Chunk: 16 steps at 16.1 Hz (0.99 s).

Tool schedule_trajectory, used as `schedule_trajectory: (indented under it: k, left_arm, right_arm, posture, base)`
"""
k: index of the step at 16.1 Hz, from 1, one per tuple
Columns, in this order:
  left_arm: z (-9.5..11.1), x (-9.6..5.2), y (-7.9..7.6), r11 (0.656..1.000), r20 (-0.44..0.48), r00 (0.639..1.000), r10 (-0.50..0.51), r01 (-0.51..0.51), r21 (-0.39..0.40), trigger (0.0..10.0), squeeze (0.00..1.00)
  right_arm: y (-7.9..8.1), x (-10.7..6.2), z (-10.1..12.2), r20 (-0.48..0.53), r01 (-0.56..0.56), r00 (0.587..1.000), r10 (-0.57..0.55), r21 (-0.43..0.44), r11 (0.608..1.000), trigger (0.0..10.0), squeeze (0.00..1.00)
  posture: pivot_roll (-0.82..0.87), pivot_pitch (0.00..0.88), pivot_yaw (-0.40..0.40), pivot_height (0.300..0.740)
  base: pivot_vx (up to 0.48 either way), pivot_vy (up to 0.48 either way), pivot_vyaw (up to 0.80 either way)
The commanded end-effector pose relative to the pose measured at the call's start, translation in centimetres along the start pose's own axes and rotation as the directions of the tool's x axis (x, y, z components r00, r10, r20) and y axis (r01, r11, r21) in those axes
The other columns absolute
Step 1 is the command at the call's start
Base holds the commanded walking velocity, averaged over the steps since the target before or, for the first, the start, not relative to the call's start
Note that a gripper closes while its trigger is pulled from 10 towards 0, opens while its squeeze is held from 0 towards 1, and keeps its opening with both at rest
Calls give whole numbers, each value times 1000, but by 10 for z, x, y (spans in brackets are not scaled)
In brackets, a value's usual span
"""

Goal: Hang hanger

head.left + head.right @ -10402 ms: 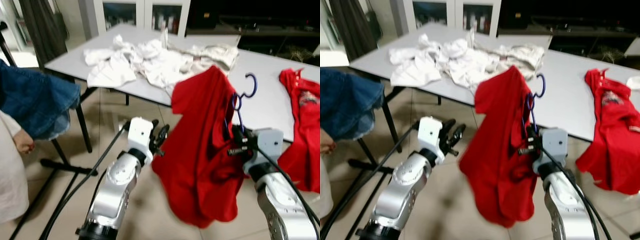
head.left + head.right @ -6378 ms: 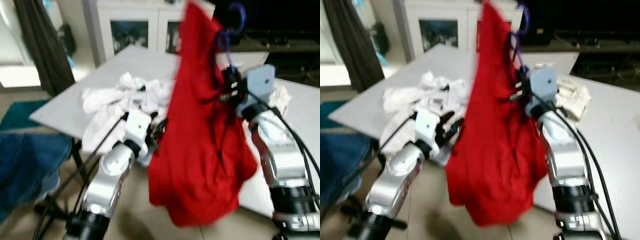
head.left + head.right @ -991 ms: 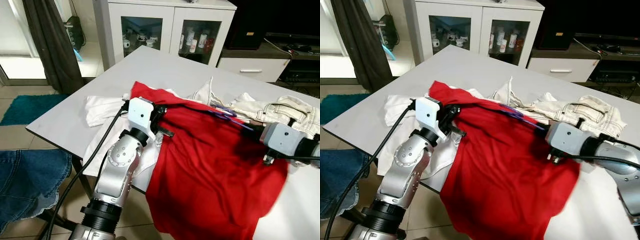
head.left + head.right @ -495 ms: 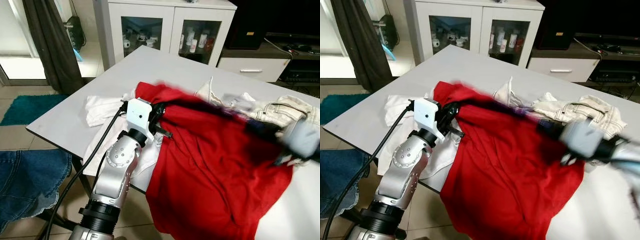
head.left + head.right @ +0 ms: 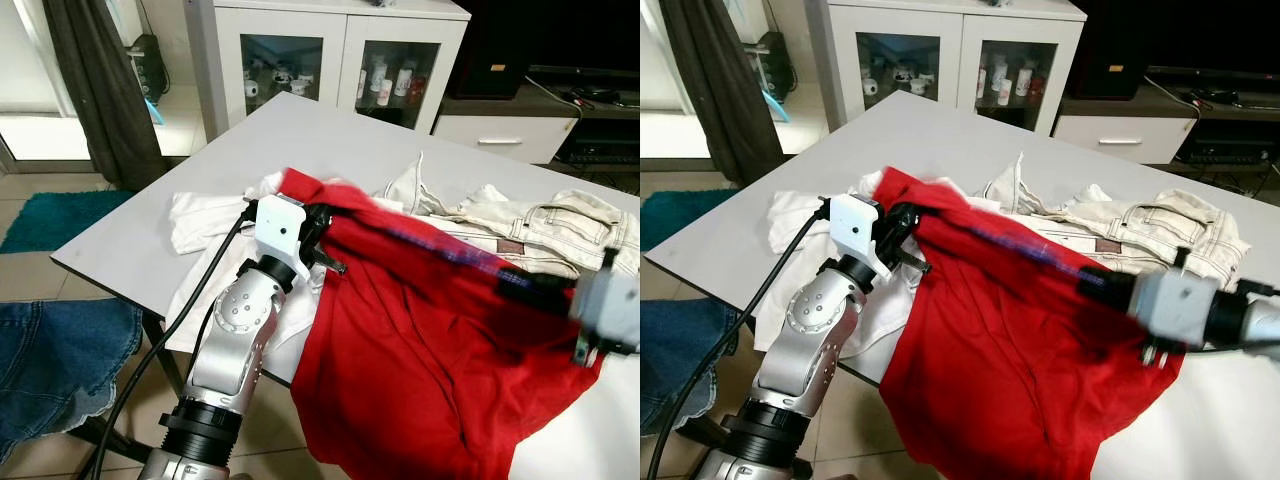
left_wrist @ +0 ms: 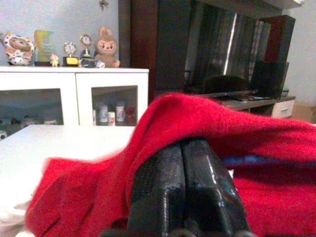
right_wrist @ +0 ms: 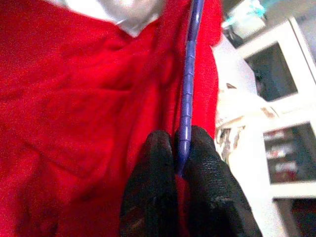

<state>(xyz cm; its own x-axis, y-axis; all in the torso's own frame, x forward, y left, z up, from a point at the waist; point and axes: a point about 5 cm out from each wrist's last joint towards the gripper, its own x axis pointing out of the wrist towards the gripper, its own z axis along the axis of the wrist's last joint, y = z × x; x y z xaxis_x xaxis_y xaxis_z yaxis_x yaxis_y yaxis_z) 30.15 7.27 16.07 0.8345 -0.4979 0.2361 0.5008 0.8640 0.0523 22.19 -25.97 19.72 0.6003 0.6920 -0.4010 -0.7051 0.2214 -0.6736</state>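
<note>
A red shirt [image 5: 420,360] lies spread over the near edge of the grey table [image 5: 330,130] and droops toward the floor. A blue hanger [image 5: 450,255] runs along its upper edge, partly inside the cloth. My left gripper [image 5: 322,232] is shut on the red shirt at its left end; in the left wrist view its fingers [image 6: 182,187] press together under a fold of red cloth. My right gripper [image 5: 560,290] is at the right end, and its fingertips [image 7: 180,153] are shut on the blue hanger [image 7: 190,74].
White clothes [image 5: 205,215] and pale jeans [image 5: 550,225] lie on the table behind the shirt. A white glass-door cabinet [image 5: 340,50] stands beyond. A dark curtain [image 5: 95,80], a teal rug [image 5: 50,215] and blue denim [image 5: 50,360] are at the left.
The shirt, held in the air seconds ago, now lies on the table. In the last second my right gripper moved right and nearer with the hanger; the left gripper kept its place.
</note>
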Motion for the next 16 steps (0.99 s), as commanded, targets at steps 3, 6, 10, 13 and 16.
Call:
schedule_trajectory:
  k: [3, 6, 10, 13, 16]
  left_arm:
    - [3, 1, 2, 1000, 4, 1000, 19, -19, 8, 0, 0]
    - [2, 0, 2, 1000, 1, 1000, 27, -27, 4, 0, 0]
    - [1, 4, 0, 999, -14, 999, 32, -32, 1, 4549, 0]
    - [1, 5, 0, 1000, -18, 999, 30, -30, 1, 6118, 0]
    - [1, 5, -1, 1000, -21, 999, 28, -28, -1, 5216, 0]
  right_arm:
    - [-5, -2, -8, -47, 31, 998, -39, -153, 988, 10000, 0]
    - [-12, -6, -18, -39, 154, 986, -162, -170, 973, 10000, 0]
    - [9, 17, -3, 74, 87, 993, -93, 81, 993, 10000, 1000]
    - [20, 30, 8, 120, 31, 992, -51, 162, 986, 10000, 86]
    - [10, 35, 18, 149, 107, 979, -137, 196, 975, 10000, 0]
  posture:
    - [-36, 0, -47, 740]
    - [-30, 0, -52, 740]
    - [-40, 0, -45, 740]
    - [-47, 0, -40, 740]
    - [-47, 0, -43, 740]
  base:
    - [0, 0, 0]
    - [0, 0, 0]
    - [0, 0, 0]
    - [0, 0, 0]
    - [0, 0, 0]
